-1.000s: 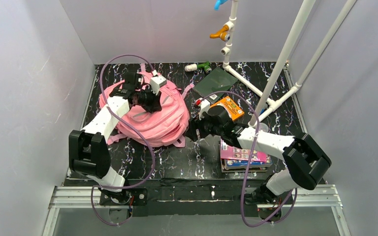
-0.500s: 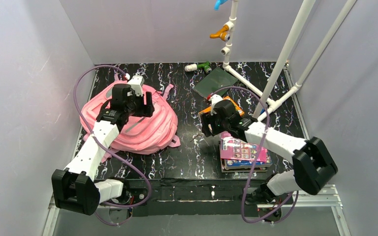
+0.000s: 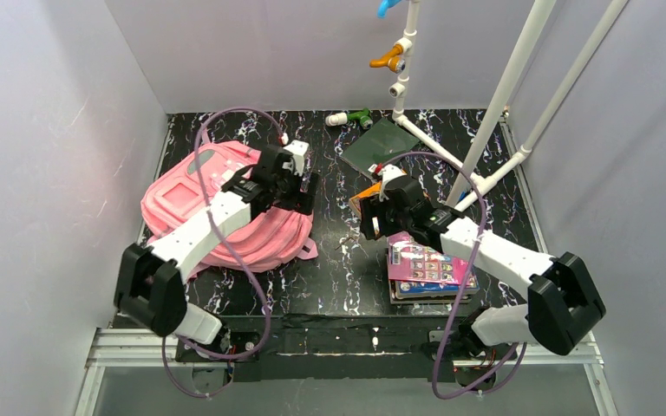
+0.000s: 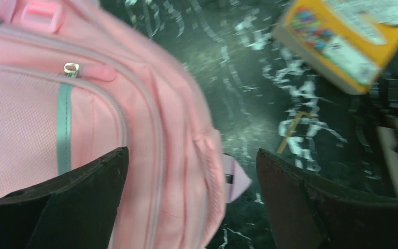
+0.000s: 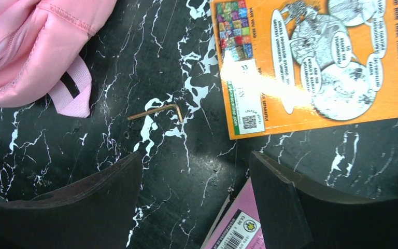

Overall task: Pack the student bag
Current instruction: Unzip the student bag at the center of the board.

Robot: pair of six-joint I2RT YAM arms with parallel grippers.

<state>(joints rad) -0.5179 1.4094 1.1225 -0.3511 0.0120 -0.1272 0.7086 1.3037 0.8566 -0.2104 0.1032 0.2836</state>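
Observation:
The student bag (image 3: 192, 201), a soft pink backpack, lies flat on the left of the black marbled table. My left gripper (image 3: 302, 192) hovers open over its right edge. In the left wrist view the bag (image 4: 83, 104) fills the left side, and the wide-apart jaws of the left gripper (image 4: 192, 161) straddle its seam and a pink strap end, holding nothing. My right gripper (image 3: 369, 225) is open above bare table between an orange book (image 5: 316, 67) and a pink book (image 5: 238, 228). The right gripper (image 5: 194, 166) has nothing between its fingers.
A small brass hex key (image 5: 155, 111) lies on the table between the bag and the orange book. A stack of books with a pink cover (image 3: 429, 269) sits front right. A dark green book (image 3: 380, 143) and a white pipe frame (image 3: 486, 121) stand at the back right.
My left gripper went from shut to open and let go of the bag, which now lies further left. The left arm swung to the bag's right edge. The right gripper shifted slightly right.

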